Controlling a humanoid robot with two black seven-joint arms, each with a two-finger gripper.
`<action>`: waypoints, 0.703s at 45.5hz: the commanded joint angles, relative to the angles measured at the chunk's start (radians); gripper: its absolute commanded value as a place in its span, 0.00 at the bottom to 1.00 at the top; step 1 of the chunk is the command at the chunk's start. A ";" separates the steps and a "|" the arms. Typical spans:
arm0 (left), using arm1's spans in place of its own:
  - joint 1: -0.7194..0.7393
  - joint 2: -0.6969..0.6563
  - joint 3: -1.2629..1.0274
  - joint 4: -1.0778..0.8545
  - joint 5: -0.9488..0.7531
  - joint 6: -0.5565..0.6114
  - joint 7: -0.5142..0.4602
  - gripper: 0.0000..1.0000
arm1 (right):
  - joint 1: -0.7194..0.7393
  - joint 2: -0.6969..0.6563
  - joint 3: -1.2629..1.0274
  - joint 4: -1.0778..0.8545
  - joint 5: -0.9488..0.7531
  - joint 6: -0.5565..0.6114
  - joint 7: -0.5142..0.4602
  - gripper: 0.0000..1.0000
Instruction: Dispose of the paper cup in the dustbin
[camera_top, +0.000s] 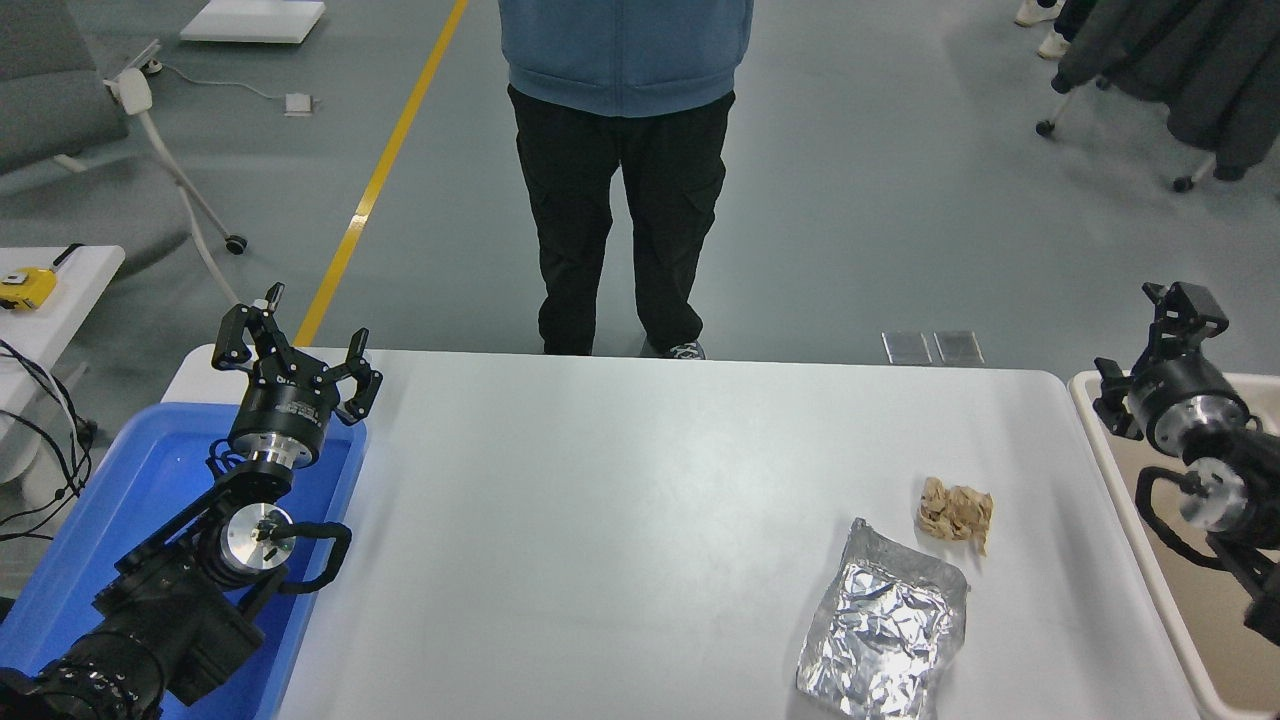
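The paper cup is not visible anywhere in the head view. The beige dustbin (1180, 625) stands at the table's right end, partly cut off by the picture's edge. My right gripper (1146, 345) is above the dustbin's far left corner, its fingers spread open with nothing between them. The right arm comes in from the right edge and covers part of the bin's inside. My left gripper (295, 338) is open and empty, parked over the blue tray (120, 500) at the lower left.
A crumpled brown paper wad (956, 510) and a crinkled silver foil sheet (885, 630) lie on the white table (620, 520) at the right front. A person in a blue top and black trousers (620, 200) stands at the far edge.
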 joint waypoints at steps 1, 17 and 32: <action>0.000 0.000 0.000 0.000 0.000 0.000 0.000 1.00 | -0.129 0.118 0.292 0.190 -0.234 0.000 0.057 0.99; 0.000 0.000 0.000 0.000 0.000 0.000 0.000 1.00 | -0.214 0.228 0.414 0.210 -0.446 -0.002 0.057 0.99; 0.000 0.000 0.000 0.000 0.000 0.000 0.000 1.00 | -0.209 0.204 0.299 0.151 -0.431 -0.002 0.058 0.99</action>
